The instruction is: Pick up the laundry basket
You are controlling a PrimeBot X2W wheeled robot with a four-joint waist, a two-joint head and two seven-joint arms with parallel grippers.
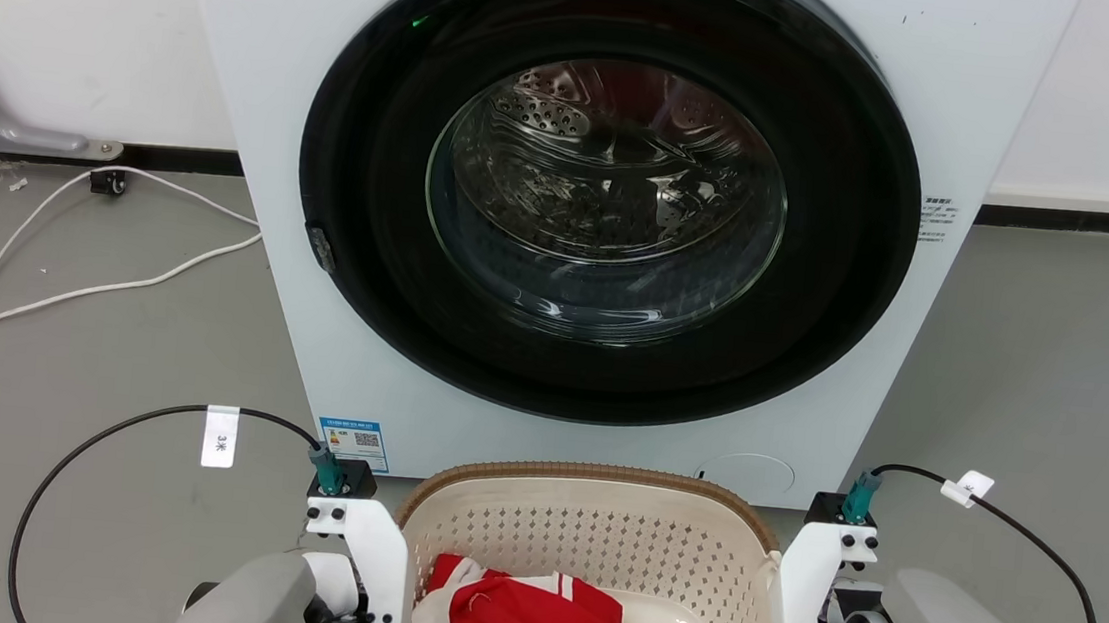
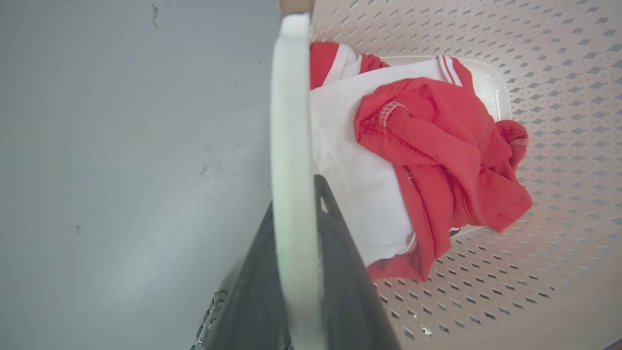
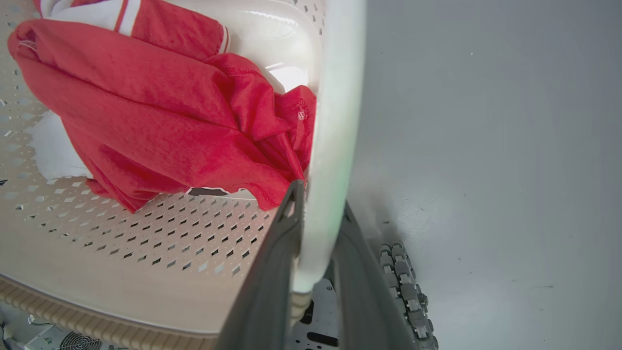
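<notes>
Close before the white washing machine (image 1: 264,75), whose round dark door (image 1: 605,195) is shut, sits the laundry basket (image 1: 594,546), midway between the robot's two arms at the near edge of the head view. Its cream perforated walls rise to a brown woven-look rim (image 1: 590,475). Whether its base rests on the grey floor (image 1: 1031,373) or hangs just clear of it cannot be told.

The left hand (image 2: 295,194) is pressed together on the basket's white left side handle (image 2: 290,121), one dark finger outside it and one inside. The right hand (image 3: 321,194) pinches the white right side handle (image 3: 335,121) the same way, with the handle running up between its fingers.

Inside the basket lies a crumpled red and white garment (image 2: 437,146), partly over a smooth white patch of the basket's bottom. White cables (image 1: 65,289) trail across the floor towards the left wall.
</notes>
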